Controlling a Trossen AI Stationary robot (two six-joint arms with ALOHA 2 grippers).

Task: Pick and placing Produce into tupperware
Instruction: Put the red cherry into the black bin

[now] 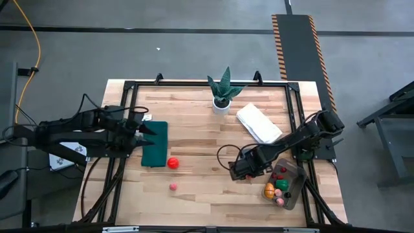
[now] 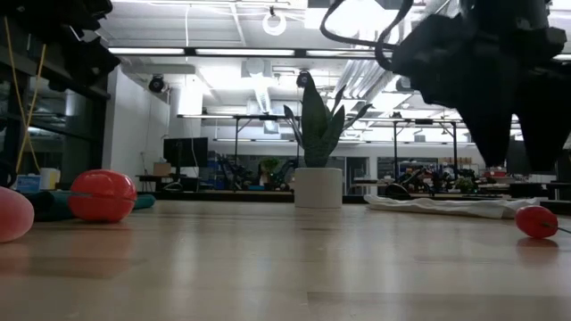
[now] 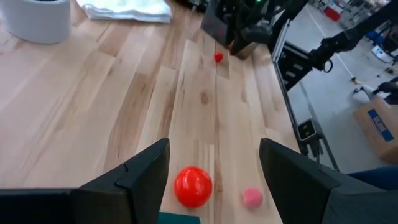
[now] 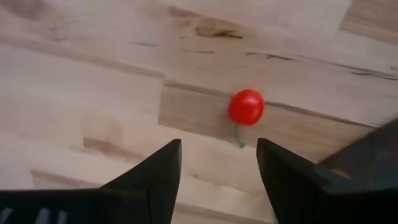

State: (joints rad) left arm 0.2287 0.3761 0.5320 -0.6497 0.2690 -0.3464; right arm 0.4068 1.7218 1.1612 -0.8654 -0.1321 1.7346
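Wooden desk (image 1: 194, 136) fills the overhead frame: at lower right, the right gripper (image 4: 217, 163) hangs with fingers apart over a small red cherry (image 4: 246, 107), beside the tupperware (image 1: 296, 189) holding produce (image 1: 270, 191). Left gripper (image 3: 214, 171) waits open at middle left near a red ball (image 1: 173, 163).

A robotics lab or workshop: a wooden counter (image 1: 207, 136) in a black frame stands on grey concrete floor (image 1: 194, 52), with ceiling strip lights (image 2: 205, 51), exposed ducts and cluttered workbenches (image 2: 428, 183) behind.
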